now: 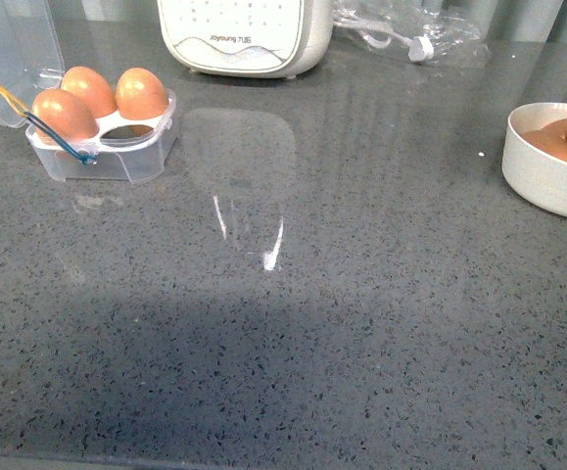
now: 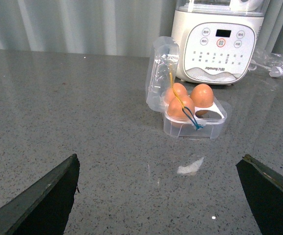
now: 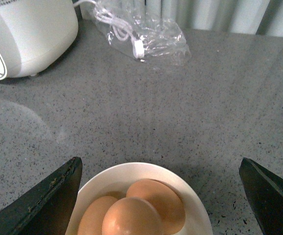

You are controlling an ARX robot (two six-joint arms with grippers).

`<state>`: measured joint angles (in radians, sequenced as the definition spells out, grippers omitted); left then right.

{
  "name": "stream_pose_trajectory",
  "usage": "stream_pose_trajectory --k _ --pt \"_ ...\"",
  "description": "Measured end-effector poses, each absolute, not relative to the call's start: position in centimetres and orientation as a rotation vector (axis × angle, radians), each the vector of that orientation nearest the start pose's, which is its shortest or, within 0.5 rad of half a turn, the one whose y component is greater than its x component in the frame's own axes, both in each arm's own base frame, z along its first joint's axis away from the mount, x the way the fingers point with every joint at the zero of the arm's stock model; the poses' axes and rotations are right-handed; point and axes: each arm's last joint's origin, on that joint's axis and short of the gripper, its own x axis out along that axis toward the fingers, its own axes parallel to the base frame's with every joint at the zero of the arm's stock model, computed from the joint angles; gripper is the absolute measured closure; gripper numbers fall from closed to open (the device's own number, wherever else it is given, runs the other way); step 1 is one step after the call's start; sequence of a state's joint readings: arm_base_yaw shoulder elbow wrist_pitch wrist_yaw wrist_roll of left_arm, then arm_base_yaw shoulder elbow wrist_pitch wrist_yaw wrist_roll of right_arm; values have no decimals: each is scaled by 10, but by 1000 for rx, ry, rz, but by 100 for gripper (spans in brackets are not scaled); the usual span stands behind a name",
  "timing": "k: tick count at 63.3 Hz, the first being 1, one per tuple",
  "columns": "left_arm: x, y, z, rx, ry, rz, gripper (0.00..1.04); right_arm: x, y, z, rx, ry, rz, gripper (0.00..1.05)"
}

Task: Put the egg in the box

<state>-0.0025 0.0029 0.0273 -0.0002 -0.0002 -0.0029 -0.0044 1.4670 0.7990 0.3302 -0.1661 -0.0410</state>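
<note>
The right gripper (image 3: 158, 161) is hovering over the white bowl (image 3: 136, 168), jaws spread wide and empty. Centre them on the topmost egg (image 3: 131, 218) and close gently. The box (image 1: 131, 164) is standing well apart, lid open, one cell vacant; the left gripper (image 2: 159, 157), also spread, is facing it.
</note>
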Motion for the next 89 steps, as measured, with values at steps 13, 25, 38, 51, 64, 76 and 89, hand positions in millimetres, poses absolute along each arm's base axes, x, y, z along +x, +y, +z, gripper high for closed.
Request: stream_pose_trajectory --k 13,25,38,51,64,76,89 --pt "96 0 173 -3 -24 -2 7 316 8 218 -20 406 174 7" --pt "96 0 173 -3 -24 -2 7 308 10 202 -36 448 181 7" --pt "96 0 173 -3 -24 -2 7 305 7 197 -39 454 179 7" --pt "96 0 173 -3 -24 -2 7 305 6 197 -39 453 177 17" --pt "96 0 173 -3 -24 -2 7 305 5 196 -41 449 176 46" --pt "96 0 173 -3 -24 -2 7 303 4 197 -42 447 184 63" --pt "96 0 173 -3 -24 -2 7 294 3 213 -42 410 184 64"
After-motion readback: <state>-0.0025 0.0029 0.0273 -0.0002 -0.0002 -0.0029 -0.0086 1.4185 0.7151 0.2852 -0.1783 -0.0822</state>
